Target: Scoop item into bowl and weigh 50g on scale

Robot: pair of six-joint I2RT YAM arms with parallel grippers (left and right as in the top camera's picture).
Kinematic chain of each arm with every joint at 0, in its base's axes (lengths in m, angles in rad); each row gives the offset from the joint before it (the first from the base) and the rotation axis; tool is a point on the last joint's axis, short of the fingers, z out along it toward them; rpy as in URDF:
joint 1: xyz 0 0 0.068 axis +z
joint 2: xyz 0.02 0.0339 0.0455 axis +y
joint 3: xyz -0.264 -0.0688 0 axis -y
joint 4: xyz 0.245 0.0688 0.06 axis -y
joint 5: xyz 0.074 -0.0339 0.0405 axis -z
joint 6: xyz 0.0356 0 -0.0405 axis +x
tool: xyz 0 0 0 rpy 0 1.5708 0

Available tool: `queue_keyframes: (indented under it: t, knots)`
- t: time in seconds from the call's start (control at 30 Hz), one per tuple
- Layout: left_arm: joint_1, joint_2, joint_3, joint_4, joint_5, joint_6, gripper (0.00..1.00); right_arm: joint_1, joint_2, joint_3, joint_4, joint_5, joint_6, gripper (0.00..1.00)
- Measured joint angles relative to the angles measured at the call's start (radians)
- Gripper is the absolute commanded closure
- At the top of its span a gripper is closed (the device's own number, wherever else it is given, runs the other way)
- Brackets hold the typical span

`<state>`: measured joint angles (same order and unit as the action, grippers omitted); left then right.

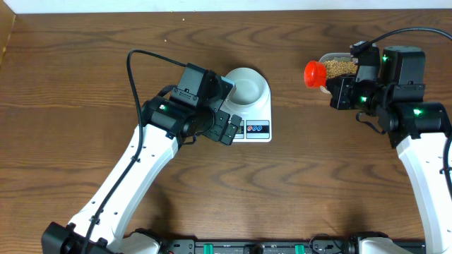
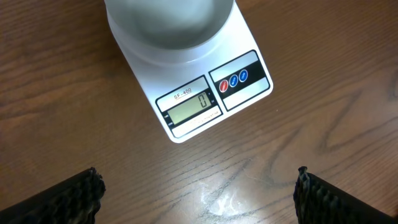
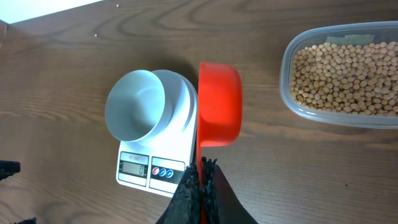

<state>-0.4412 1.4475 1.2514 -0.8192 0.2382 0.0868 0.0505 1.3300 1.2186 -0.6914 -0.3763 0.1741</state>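
The white scale [image 1: 256,121] stands mid-table with the pale bowl [image 1: 244,87] on it; the bowl looks empty. In the left wrist view the scale [image 2: 245,43] has a display that reads zero. My left gripper [image 2: 198,186] is open over bare wood just in front of the scale, at the scale's near-left corner in the overhead view [image 1: 232,131]. My right gripper [image 3: 202,180] is shut on the thin handle of a red scoop [image 3: 219,102], which hangs above the table between the scale [image 3: 152,168] and the tub of beans [image 3: 345,74]. The scoop's inside does not show.
The clear plastic tub [image 1: 337,66] of tan beans sits at the back right, partly under the right arm. The red scoop [image 1: 314,74] is at the tub's left end. A black cable loops over the left arm, another over the right.
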Motion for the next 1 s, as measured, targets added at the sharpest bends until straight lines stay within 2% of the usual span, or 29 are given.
queue_keyframes:
  t: [0.77,1.0]
  knots:
    - [0.0,0.0,0.0,0.0,0.0,0.0,0.0,0.0,0.0,0.003,-0.012,-0.029,0.0,0.99]
    - [0.0,0.0,0.0,0.0,0.0,0.0,0.0,-0.001,0.017,0.116,-0.114,-0.014,-0.001,0.99]
